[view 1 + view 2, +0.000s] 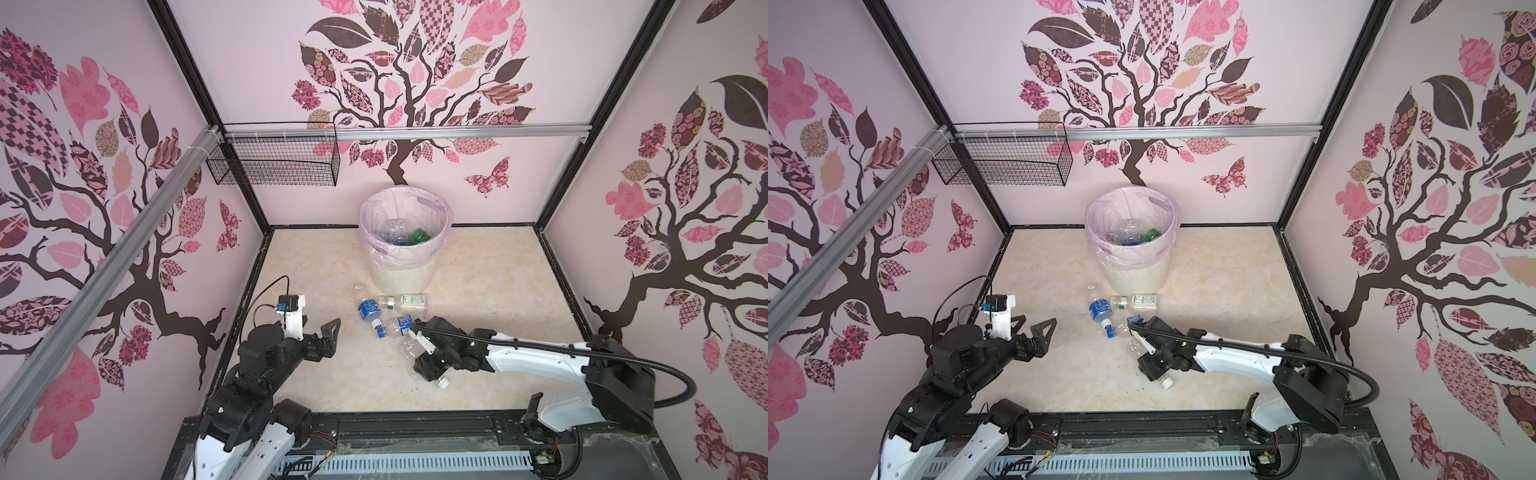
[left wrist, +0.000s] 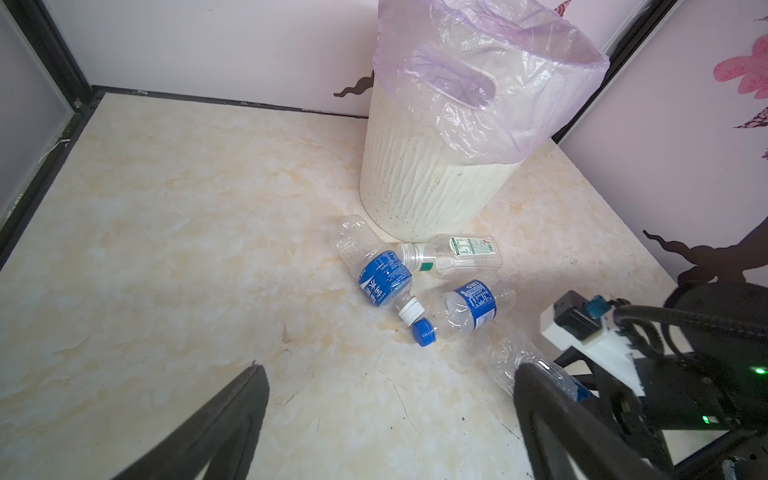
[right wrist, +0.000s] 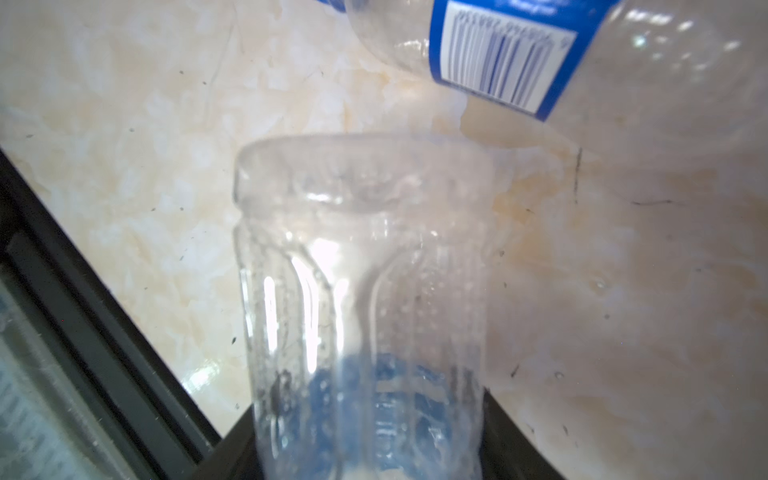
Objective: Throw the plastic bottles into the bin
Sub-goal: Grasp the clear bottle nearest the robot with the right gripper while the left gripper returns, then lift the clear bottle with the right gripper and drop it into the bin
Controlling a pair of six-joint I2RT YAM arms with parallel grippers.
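Clear bottle [image 1: 409, 347] lies on the table [image 1: 498, 282] short of the bin [image 1: 401, 274], right tool [image 1: 427, 365] straddling its middle, grip unconfirmed, left tool [image 1: 1030, 328] wide and empty; close gently and lift straight, clear of the blue-label bottle [image 1: 399, 326] beside it.

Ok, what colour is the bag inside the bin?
The bag is pale pinkish-purple and see-through; the left wrist view shows it best.

I see the beige marbled tabletop [image 1: 498, 291] carrying the bin [image 1: 401, 278] at the back. Just before it, clustered close, lie a blue-labelled bottle [image 1: 368, 309], a green-labelled bottle [image 1: 405, 302] and a blue-capped bottle [image 1: 392, 328].
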